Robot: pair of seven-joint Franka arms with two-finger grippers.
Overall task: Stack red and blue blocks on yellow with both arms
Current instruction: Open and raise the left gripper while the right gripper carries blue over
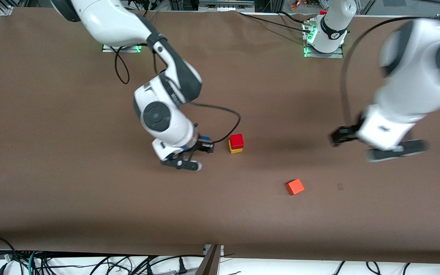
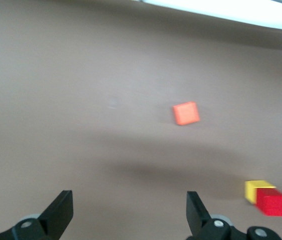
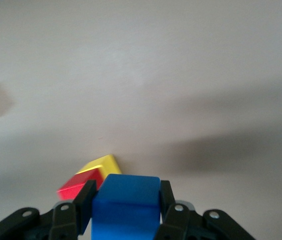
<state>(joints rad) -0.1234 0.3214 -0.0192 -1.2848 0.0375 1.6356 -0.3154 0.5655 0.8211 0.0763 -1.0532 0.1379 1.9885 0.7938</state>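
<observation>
The red block [image 1: 236,140] sits on the yellow block [image 1: 235,149] in the middle of the table; both also show in the left wrist view, red [image 2: 272,202] and yellow [image 2: 256,189], and in the right wrist view, red [image 3: 79,186] and yellow [image 3: 102,164]. My right gripper [image 1: 204,147] is shut on the blue block [image 3: 126,207], held just beside the stack toward the right arm's end. Only a sliver of blue [image 1: 204,138] shows in the front view. My left gripper [image 2: 129,212] is open and empty, up over bare table toward the left arm's end [image 1: 336,137].
An orange cube [image 1: 295,186] lies nearer the front camera than the stack, toward the left arm's end; it also shows in the left wrist view [image 2: 186,113]. A black cable [image 1: 227,114] trails from the right arm close to the stack.
</observation>
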